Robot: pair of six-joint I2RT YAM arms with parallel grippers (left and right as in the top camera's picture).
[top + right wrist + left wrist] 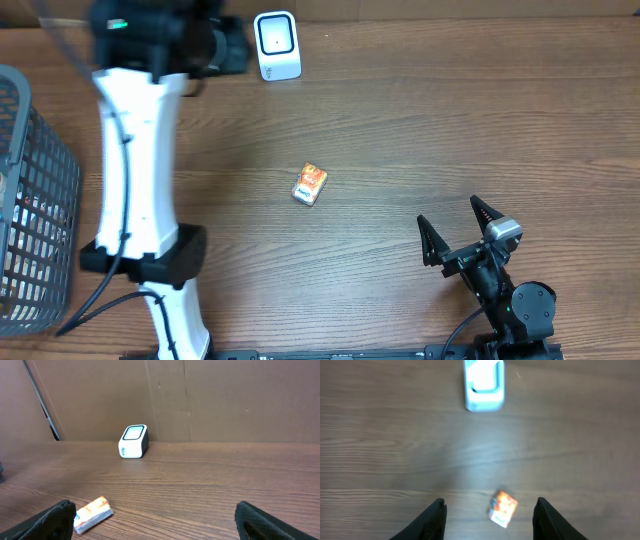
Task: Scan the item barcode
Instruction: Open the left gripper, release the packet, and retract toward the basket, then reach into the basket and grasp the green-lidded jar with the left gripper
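Closest to the lens, the white left arm [135, 160] stood over the desk [420, 130], with a grey wire basket [35, 200] at the left edge beside it. Its left fingers [432, 522] were apart, holding nothing. Just right of them, at the far edge, sat the white barcode scanner [277, 45]. Mid-desk lay the small orange packet [310, 185], flat and untouched. Near right, the right fingers [432, 243] were spread wide, empty.
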